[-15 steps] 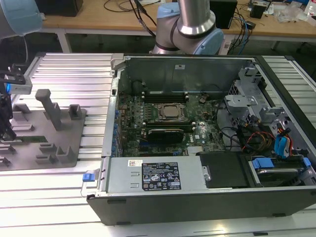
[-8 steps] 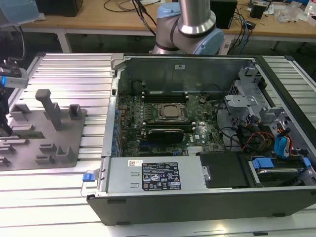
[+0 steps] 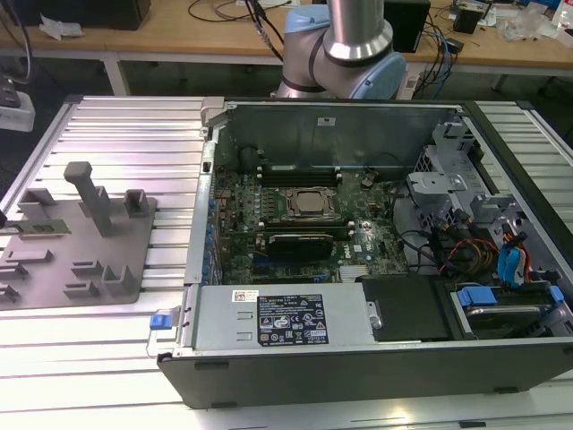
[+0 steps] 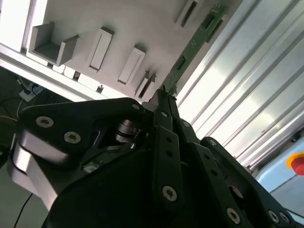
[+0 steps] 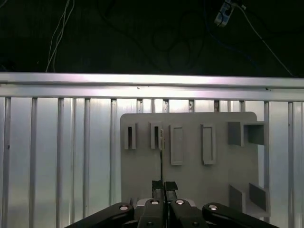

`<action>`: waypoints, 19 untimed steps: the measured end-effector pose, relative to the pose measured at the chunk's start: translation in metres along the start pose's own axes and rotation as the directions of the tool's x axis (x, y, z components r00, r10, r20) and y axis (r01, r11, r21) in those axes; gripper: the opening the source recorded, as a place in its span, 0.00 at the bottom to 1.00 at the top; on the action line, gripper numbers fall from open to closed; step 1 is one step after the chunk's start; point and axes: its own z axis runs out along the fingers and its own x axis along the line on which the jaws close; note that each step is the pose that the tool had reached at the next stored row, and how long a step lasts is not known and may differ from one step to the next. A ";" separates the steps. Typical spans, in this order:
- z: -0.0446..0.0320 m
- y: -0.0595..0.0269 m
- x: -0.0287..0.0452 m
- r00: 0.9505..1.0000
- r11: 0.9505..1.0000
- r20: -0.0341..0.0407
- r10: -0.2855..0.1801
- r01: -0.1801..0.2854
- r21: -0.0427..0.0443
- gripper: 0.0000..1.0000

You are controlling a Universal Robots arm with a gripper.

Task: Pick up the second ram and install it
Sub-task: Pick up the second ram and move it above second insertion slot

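End of second ram (image 4: 195, 45) hidden between fingers (image 4: 164, 110); tray (image 3: 52, 257) cropped.

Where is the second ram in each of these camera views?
Exterior view: the second ram sits at the grey holder tray, at the exterior view's far left.
Second wrist view: the second ram runs as a green strip from the fingers out across the tray.
First wrist view: the second ram shows edge-on, a thin line between the fingers and a tray slot.
Shared landmark: the grey holder tray.

Ribbed metal table (image 3: 134, 125) bears grey holder tray (image 3: 134, 253) and computer case (image 3: 358, 381).
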 end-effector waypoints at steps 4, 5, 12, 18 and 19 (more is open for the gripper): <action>-0.0169 0.0007 -0.0004 1.000 1.000 0.000 0.000 0.000 0.001 0.09; -0.0223 0.0009 -0.0006 1.000 1.000 0.000 0.000 0.000 0.001 0.09; -0.0583 0.0023 -0.0014 1.000 1.000 0.000 0.000 0.000 0.002 0.09; -0.0788 0.0032 -0.0019 1.000 1.000 0.000 0.000 0.000 0.003 0.09; -0.0809 0.0032 -0.0019 1.000 1.000 0.000 0.000 0.000 0.003 0.09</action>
